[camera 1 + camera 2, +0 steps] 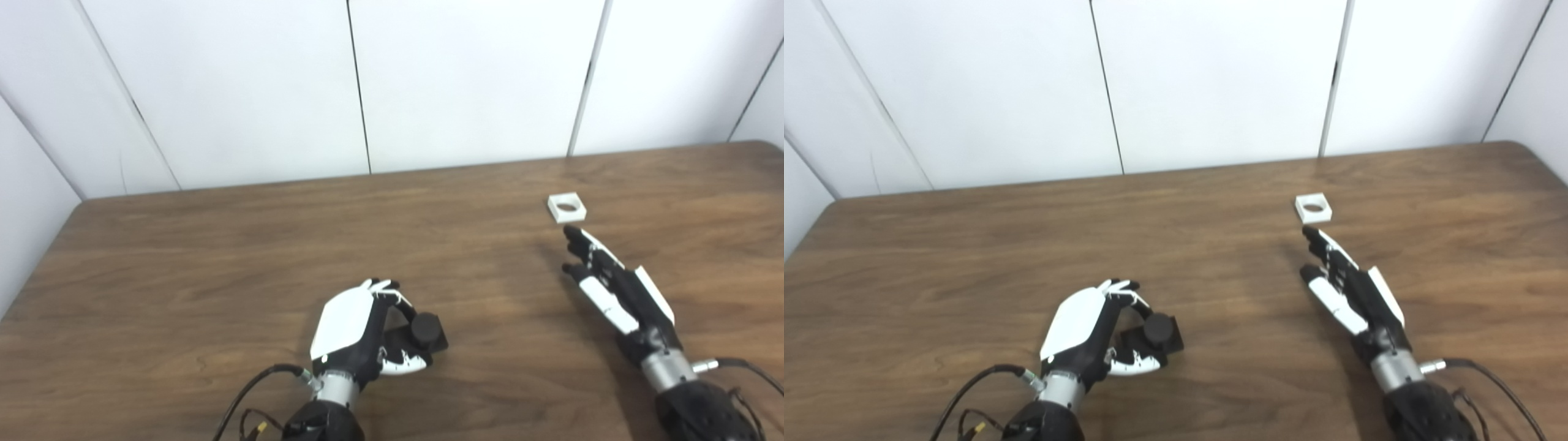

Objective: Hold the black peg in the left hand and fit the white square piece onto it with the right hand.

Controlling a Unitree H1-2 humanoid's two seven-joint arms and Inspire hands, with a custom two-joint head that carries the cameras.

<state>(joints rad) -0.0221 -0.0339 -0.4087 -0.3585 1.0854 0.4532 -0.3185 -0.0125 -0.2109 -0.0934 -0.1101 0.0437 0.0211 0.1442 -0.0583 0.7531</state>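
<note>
The black peg [424, 332], a round stub on a square black base, rests on the wooden table [214, 257] near the front centre. My left hand [358, 327] curls around it from the left, fingers over the top and thumb below, closed on it. The white square piece [566, 207], with a round hole in it, lies flat toward the back right. My right hand [612, 285] lies stretched out with fingers apart, holding nothing, its fingertips [572, 233] just short of the white piece.
White wall panels [367, 86] stand directly behind the table's far edge. Black cables [257, 383] trail from both wrists at the front edge. The table's left edge and rounded back right corner are in view.
</note>
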